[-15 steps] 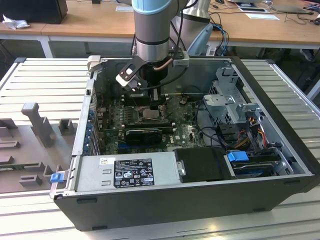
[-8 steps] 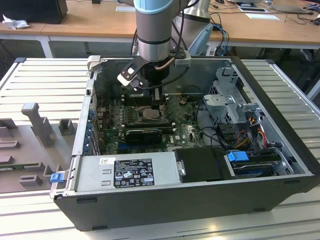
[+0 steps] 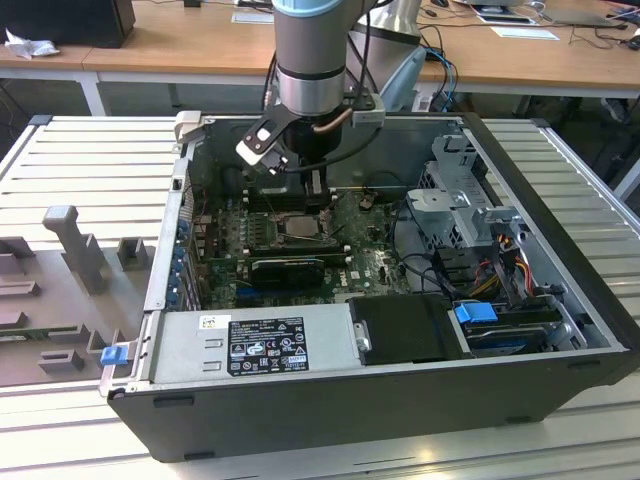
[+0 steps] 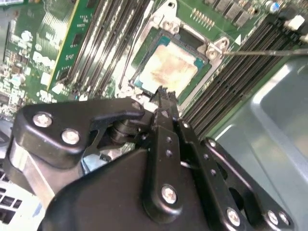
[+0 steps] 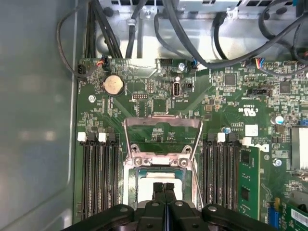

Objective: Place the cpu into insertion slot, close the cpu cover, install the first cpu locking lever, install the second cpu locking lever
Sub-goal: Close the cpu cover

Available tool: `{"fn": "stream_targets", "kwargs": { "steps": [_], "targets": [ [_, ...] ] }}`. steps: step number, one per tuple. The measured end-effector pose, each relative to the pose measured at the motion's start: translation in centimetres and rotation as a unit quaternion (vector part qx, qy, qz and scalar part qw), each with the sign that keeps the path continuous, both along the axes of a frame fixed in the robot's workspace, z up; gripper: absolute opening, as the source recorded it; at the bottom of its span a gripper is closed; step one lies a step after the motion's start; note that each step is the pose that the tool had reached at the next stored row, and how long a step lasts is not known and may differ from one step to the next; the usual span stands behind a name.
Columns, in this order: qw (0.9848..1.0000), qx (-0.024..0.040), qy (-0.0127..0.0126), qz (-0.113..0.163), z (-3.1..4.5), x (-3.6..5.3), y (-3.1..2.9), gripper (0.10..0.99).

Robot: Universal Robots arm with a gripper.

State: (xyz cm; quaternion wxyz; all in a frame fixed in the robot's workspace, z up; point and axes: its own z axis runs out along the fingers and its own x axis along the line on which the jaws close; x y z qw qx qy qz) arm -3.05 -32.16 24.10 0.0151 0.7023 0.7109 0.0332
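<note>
Two fingers (image 5: 159, 191) of our gripper (image 5: 164, 185) meet with nothing between them, we judge as one blunt pushing tip, just above the cpu (image 4: 168, 68) lying in the slot (image 4: 214, 48), the cover (image 5: 161, 121) open.

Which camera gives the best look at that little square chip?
The second wrist view: the cpu sits close, its pale face mostly bare past the claw. The first wrist view has the claw across part of it; the exterior view shows it small, below the arm.
</note>
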Motion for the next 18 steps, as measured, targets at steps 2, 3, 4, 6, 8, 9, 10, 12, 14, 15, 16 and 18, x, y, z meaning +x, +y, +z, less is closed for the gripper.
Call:
{"fn": "stream_targets", "kwargs": {
  "steps": [2, 3, 4, 6, 8, 9, 10, 12, 14, 15, 16, 18],
  "targets": [
    [1.0, 0.0, 0.0, 0.0, 0.52, 0.0, 0.01, 0.106],
    [1.0, 0.0, 0.0, 0.0, 0.76, 0.0, 0.01, 0.106],
    [1.0, 0.0, 0.0, 0.0, 1.19, 0.0, 0.01, 0.106],
    [1.0, 0.0002, 0.0, 0.0, 1.3, 0.16, 0.01, 0.106],
    [1.0, 0.0, 0.0, 0.0, 1.31, 0.95, 0.01, 0.106],
    [1.0, 0.0001, 0.0, 0.0, 1.31, 1.17, 0.0, 0.106],
    [1.0, 0.0, 0.0, 0.0, 1.57, 1.23, 0.01, 0.106],
    [1.0, 0.0001, 0.0, 0.0, 1.99, 1.96, 0.01, 0.106],
    [1.0, 0.0, 0.0, 0.0, 2.01, 2.65, 0.01, 0.106],
    [1.0, 0.0001, 0.0, 0.0, 2.03, 3.03, 0.01, 0.106],
    [1.0, 0.0, 0.0, 0.0, 2.03, 3.49, 0.0, 0.106],
    [1.0, 0.0, 0.0, 0.0, 2.04, 4.29, 0.01, 0.106]
  ]
}}
